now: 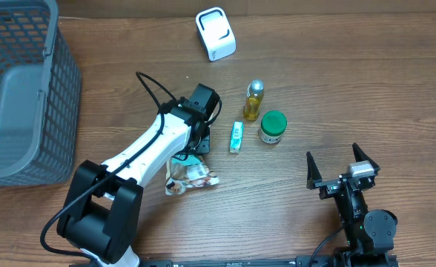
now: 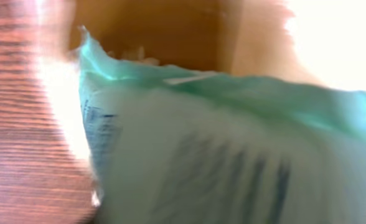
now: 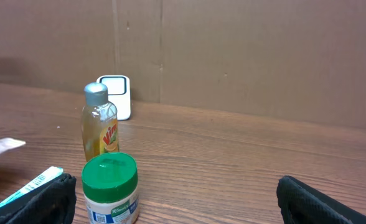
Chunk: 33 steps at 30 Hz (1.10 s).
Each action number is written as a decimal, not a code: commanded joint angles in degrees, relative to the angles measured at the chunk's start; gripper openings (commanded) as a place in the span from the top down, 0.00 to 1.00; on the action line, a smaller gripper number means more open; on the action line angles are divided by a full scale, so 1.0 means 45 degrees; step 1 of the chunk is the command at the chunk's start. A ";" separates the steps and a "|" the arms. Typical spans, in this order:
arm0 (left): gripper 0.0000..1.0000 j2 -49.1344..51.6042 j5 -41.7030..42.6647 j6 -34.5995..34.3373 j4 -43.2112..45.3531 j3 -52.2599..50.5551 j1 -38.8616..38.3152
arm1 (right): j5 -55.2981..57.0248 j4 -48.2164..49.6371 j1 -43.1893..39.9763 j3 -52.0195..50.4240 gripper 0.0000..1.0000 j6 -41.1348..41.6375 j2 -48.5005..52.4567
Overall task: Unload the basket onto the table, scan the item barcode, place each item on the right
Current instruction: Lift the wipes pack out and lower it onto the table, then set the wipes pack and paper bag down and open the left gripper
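Note:
A crinkled white and brown packet lies on the table in the overhead view, just under my left arm's wrist. My left gripper hangs right above its far edge, and the wrist hides its jaws. In the left wrist view a blurred, pale green and white packet with dark print fills the frame, and no fingers show. The white scanner stands at the back. My right gripper rests open at the front right, holding nothing.
A yellow oil bottle, a green-lidded jar and a small green and white pack stand together mid-table. A grey mesh basket fills the left side.

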 commanded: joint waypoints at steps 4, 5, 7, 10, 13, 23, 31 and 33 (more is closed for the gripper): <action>0.21 -0.0015 0.0389 -0.0209 0.0549 -0.0525 -0.0024 | -0.0073 0.0034 0.0053 -0.0136 0.00 -0.0058 -0.0087; 0.16 -0.0019 0.0481 -0.0160 0.0583 -0.0495 -0.0024 | -0.0073 0.0034 0.0053 -0.0136 0.00 -0.0058 -0.0092; 0.11 -0.0039 0.0476 0.0219 0.0495 -0.0257 0.0015 | -0.0073 0.0034 0.0053 -0.0136 0.00 -0.0058 -0.0087; 0.07 -0.0044 0.0651 0.0267 -0.0112 0.0607 0.0136 | -0.0073 0.0034 0.0053 -0.0136 0.00 -0.0058 -0.0087; 0.08 -0.0044 0.0976 0.0272 -0.0831 0.1574 0.0267 | -0.0068 0.0034 0.0053 -0.0136 0.00 -0.0058 -0.0087; 0.63 -0.0005 0.1098 0.0262 -0.1073 0.1452 0.0355 | -0.0073 0.0034 0.0053 -0.0136 0.00 -0.0058 -0.0087; 0.85 -0.0005 0.1054 0.0257 -0.1073 0.0374 0.0359 | -0.0073 0.0034 0.0053 -0.0136 0.00 -0.0058 -0.0087; 0.80 -0.0005 0.0797 0.0253 -0.0913 -0.0141 0.0359 | -0.0073 0.0034 0.0053 -0.0136 0.00 -0.0058 -0.0087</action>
